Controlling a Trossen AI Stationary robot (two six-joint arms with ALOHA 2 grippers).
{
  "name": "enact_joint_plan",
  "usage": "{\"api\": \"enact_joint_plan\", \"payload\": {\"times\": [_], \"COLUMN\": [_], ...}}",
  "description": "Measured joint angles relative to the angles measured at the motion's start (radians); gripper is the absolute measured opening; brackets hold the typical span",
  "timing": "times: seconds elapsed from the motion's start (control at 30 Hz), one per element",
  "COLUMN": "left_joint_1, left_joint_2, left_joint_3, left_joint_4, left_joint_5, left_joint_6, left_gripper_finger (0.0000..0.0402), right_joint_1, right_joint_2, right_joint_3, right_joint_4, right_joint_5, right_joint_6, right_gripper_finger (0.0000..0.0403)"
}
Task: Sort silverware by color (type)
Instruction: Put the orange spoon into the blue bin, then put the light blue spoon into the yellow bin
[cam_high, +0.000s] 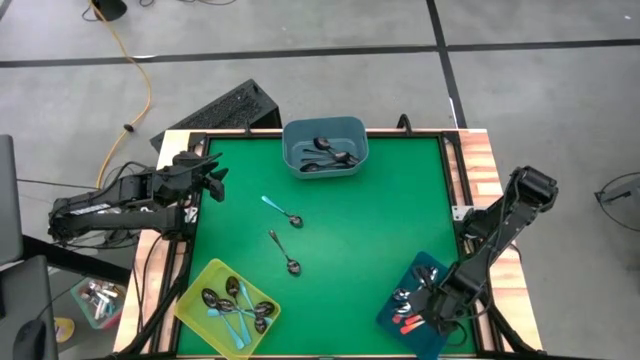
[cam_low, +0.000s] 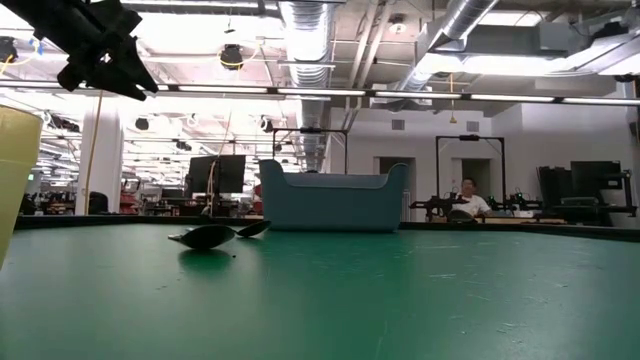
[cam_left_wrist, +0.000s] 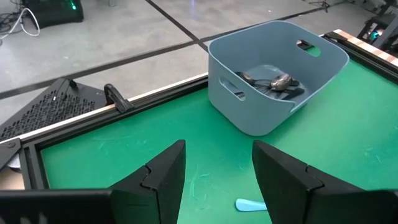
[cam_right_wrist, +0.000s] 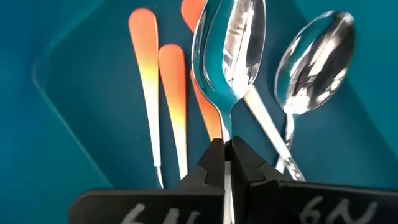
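My right gripper is low over the dark blue bin at the table's near right and is shut on a spoon with a shiny bowl; its handle is hidden. Orange-handled spoons lie in that bin. My left gripper is open and empty, high above the table's far left edge. A teal-handled spoon and a dark metal spoon lie flat on the green mat. Dark spoons lie in the grey-blue bin, and teal spoons in the yellow bin. My right gripper pinches the spoon's thin neck, just behind the bowl, between its two fingertips. The fingers lie along the spoon, whose bowl points away past them, hollow side toward the camera. Whether the bowl rests on the bin floor, I cannot tell.
The grey-blue bin stands at the far edge's middle, the yellow bin at the near left corner, and the dark blue bin at the near right. A raised black frame runs around the mat. The two loose spoons lie left of the mat's middle.
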Motion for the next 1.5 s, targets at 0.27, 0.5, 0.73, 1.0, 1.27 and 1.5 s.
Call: {"api": "enact_joint_plan", "payload": {"times": [0.27, 0.5, 0.73, 1.0, 1.27, 1.5], "left_joint_1": [0.0, 0.0, 0.0, 0.0, 0.0, 0.0], "left_joint_2": [0.0, 0.0, 0.0, 0.0, 0.0, 0.0], "left_joint_3": [0.0, 0.0, 0.0, 0.0, 0.0, 0.0], "left_joint_4": [0.0, 0.0, 0.0, 0.0, 0.0, 0.0], "left_joint_5": [0.0, 0.0, 0.0, 0.0, 0.0, 0.0], "left_joint_6": [-0.011, -0.011, -0.011, -0.007, -0.004, -0.003], "left_gripper_finger": [0.017, 0.017, 0.017, 0.017, 0.017, 0.017], "right_joint_1": [0.002, 0.002, -0.002, -0.007, -0.007, -0.007], "right_joint_2": [0.0, 0.0, 0.0, 0.0, 0.001, 0.001], "right_joint_3": [-0.034, -0.035, -0.036, -0.036, -0.036, -0.035], "right_joint_4": [0.032, 0.025, 0.019, 0.014, 0.021, 0.024], "right_joint_5": [-0.021, -0.025, -0.025, -0.003, -0.039, -0.054], "right_joint_6": [0.007, 0.008, 0.058, 0.109, 0.169, 0.19], "right_gripper_finger": [0.0012, 0.0025, 0.0041, 0.0075, 0.0164, 0.0222]}}
